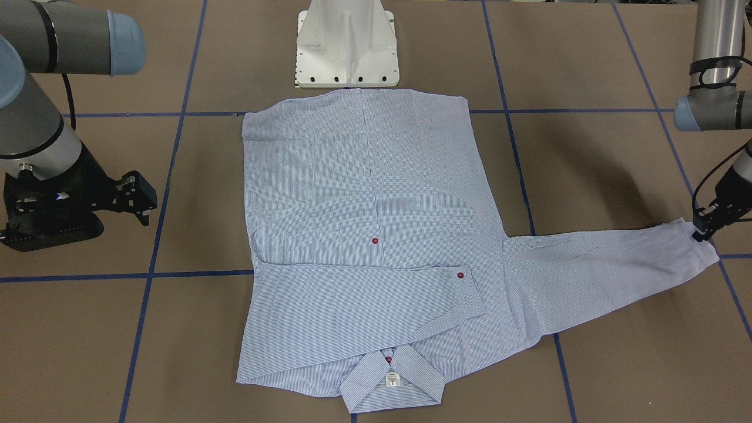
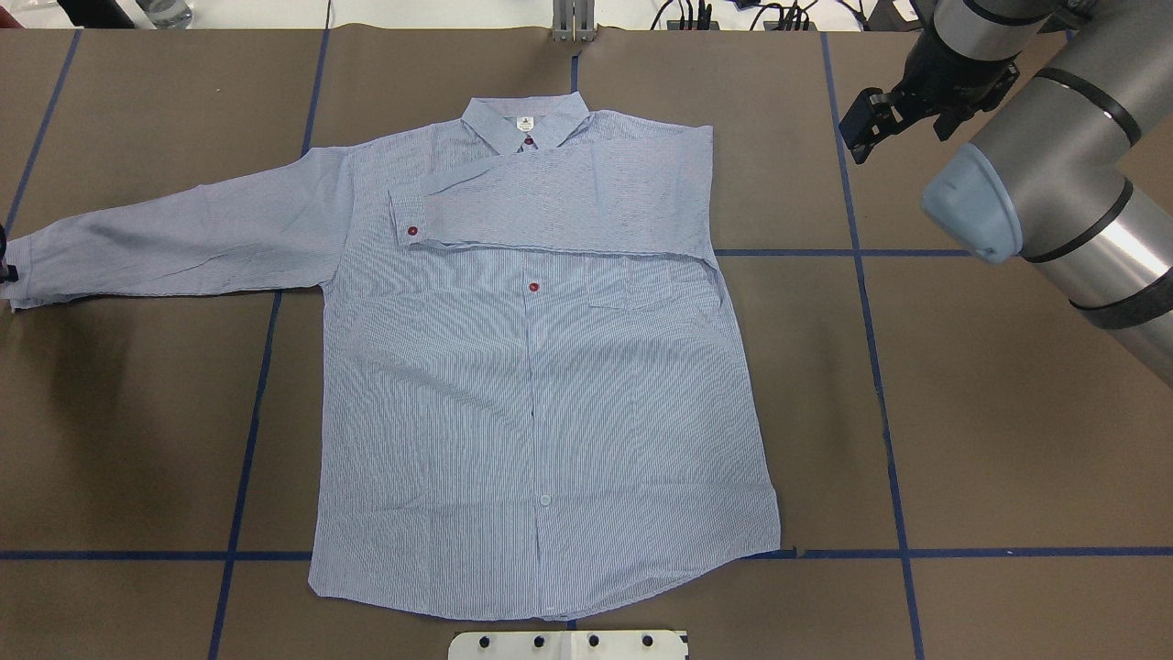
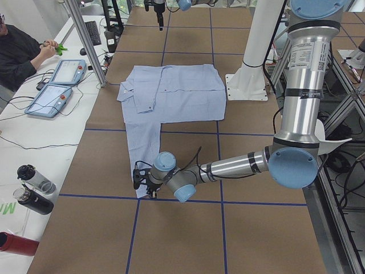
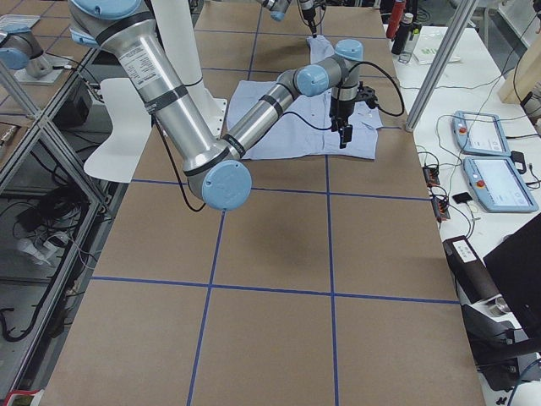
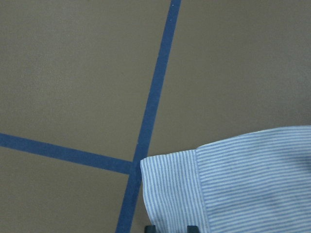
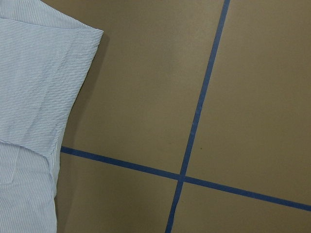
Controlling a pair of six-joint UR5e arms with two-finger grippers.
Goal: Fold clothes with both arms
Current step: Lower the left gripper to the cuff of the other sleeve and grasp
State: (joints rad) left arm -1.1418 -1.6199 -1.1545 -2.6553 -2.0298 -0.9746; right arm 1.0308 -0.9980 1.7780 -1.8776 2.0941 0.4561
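**Brown table, striped shirt, one sleeve folded in**

Brown paper covers the table [image 1: 587, 352], and blue tape lines [image 6: 194, 121] cross it in big squares. On it lies the shirt [image 2: 531, 394], flat, with its front side up. Just past the shirt's bottom edge stands the white base [image 1: 346, 44]. The collar [image 1: 390, 382] is at the shirt's other end.

The folded sleeve [image 1: 352, 299] lies across the shirt's chest, just below the collar. It has a red button [image 1: 460, 275] near its end. The other sleeve [image 1: 587, 264] sticks out from the shirt's side and lies flat.

The left gripper [image 1: 703, 230] is down at the very end of this sleeve, touching the cuff [image 5: 170, 194]. Its fingertips [image 5: 150, 228] show a little apart at the cuff's edge. I cannot tell if they pinch the cloth.

The right gripper [image 1: 138, 202] hangs on the shirt's other side, well apart from it, out past the folded shoulder. Its two fingers are spread apart and hold nothing.
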